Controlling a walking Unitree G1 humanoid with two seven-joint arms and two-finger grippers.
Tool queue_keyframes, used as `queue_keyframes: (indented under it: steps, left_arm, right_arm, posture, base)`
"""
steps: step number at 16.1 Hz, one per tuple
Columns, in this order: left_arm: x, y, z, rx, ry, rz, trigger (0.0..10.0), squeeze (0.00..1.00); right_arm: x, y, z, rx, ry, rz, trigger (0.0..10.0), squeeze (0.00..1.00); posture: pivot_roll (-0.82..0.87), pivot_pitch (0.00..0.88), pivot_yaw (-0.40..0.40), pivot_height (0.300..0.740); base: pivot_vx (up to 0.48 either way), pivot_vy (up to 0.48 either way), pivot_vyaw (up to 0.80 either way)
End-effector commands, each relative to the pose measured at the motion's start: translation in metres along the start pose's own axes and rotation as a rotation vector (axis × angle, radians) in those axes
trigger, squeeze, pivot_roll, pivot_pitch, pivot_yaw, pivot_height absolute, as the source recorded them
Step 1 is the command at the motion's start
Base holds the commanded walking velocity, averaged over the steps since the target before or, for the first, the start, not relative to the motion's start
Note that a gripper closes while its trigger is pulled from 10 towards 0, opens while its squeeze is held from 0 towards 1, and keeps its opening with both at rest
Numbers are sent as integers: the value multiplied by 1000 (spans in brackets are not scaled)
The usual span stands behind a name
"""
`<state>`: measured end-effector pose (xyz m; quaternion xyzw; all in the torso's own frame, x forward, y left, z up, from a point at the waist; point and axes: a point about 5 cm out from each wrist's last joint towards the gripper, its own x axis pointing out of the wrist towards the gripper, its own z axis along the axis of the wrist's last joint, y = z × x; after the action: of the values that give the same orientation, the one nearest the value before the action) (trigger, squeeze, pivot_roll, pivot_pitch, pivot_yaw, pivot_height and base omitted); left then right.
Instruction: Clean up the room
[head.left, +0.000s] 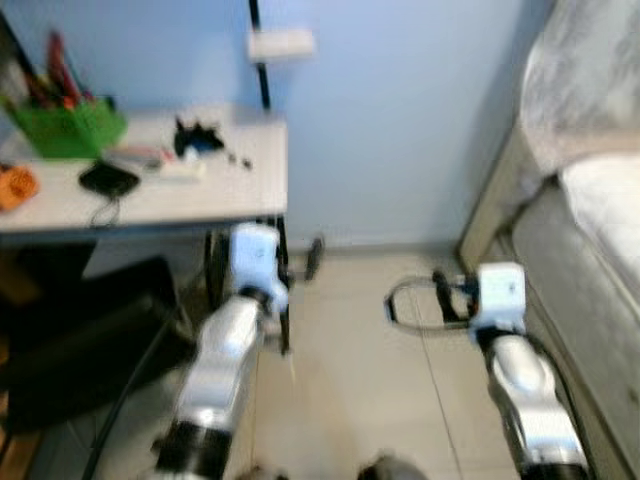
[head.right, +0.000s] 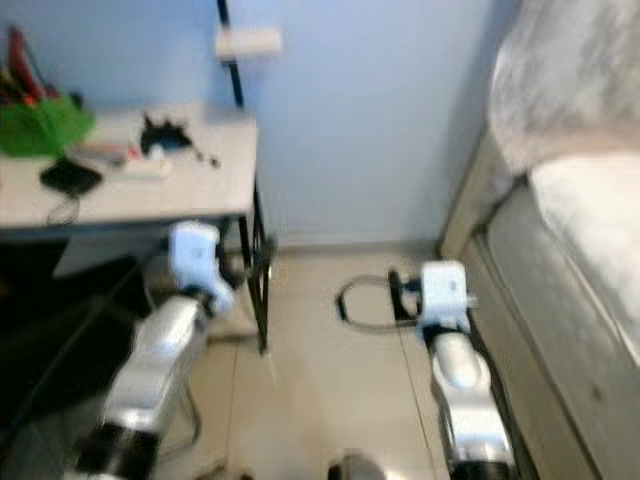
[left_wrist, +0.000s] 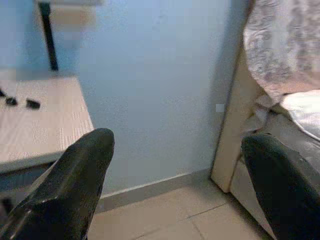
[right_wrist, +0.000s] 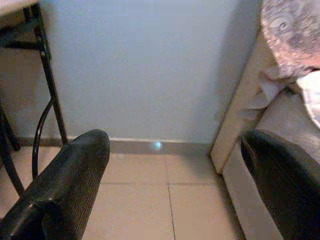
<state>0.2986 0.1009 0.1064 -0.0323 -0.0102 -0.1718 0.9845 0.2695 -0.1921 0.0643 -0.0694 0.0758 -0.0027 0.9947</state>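
Clutter waits on the counter (head.left: 240, 190) to the robot's left, not on the floor it faces. Left claw (left_wrist: 175, 185) and right claw (right_wrist: 172, 182) both point forward above counter height, fingers spread wide and holding nothing, probably carried ready while the robot walks. On the counter sit a green basket (head.left: 70, 128), a black pouch (head.left: 108, 178) and small black bits (head.left: 198, 136). The bed (head.left: 590, 230) closes off the right; the counter's black legs and a cable loop (head.left: 405, 305) crowd the path.
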Motion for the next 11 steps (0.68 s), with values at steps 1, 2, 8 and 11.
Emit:
queue_keyframes:
  steps: [1, 2, 8, 11]
  left_arm:
    - [-1, 10, -3, 22, 18, 31, 10000, 0]
    - [-3, 15, -5, 15, 32, 57, 10000, 0]
    - [-13, 26, -17, -49, 40, 114, 10000, 0]
    - [-28, 30, -18, -26, 27, 95, 10000, 0]
  right_arm:
    - [1, 4, 1, -1, -8, 3, 10000, 0]
    - [1, 4, 1, -2, -8, 0, 10000, 0]
    - [-2, 2, 4, 14, -56, -32, 10000, 0]
    - [-8, -4, -4, 54, -40, -37, 10000, 0]
  posture:
    - [-120, 0, 43, 697]
    - [-121, 0, 42, 697]
    - [-114, 0, 50, 697]
    - [-122, 0, 60, 697]
  base:
    - [0, 0, -613]
    - [0, 0, -619]
    - [71, 0, -630]
    - [462, 0, -688]
